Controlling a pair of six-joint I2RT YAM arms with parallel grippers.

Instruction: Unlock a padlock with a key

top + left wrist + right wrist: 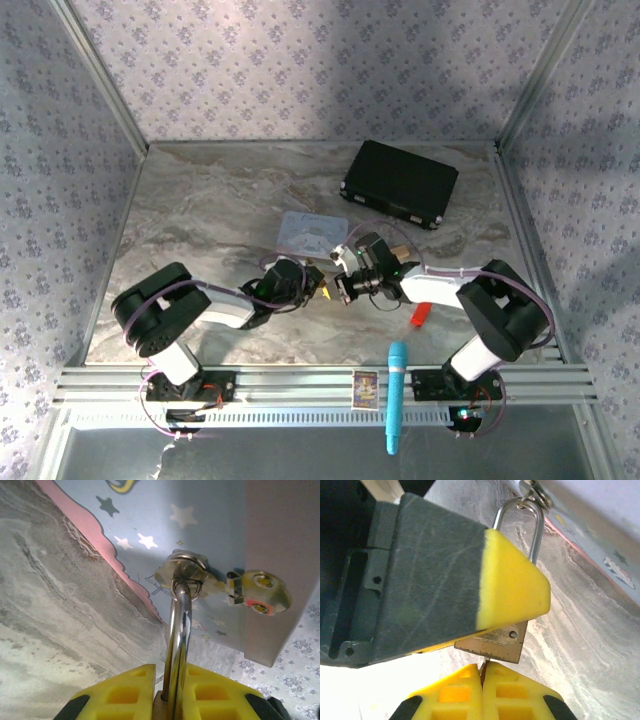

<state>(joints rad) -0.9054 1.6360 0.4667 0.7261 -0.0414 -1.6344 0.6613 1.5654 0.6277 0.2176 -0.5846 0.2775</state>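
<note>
Two grippers meet over the table (200, 220): my left gripper (171, 691) is clamped on the padlock (496, 646), my right gripper (483, 687) pinches the key (482, 665) at its bottom face, near the blue tin (200, 520).

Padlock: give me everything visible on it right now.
The padlock is small: brass-looking body, thin silvery shackle with a small ring through its top. It is clamped between the left gripper's yellow pads, shackle pointing away from that wrist. The right gripper pinches the key at the body's bottom edge. Whether the shackle is latched is hidden.
</note>
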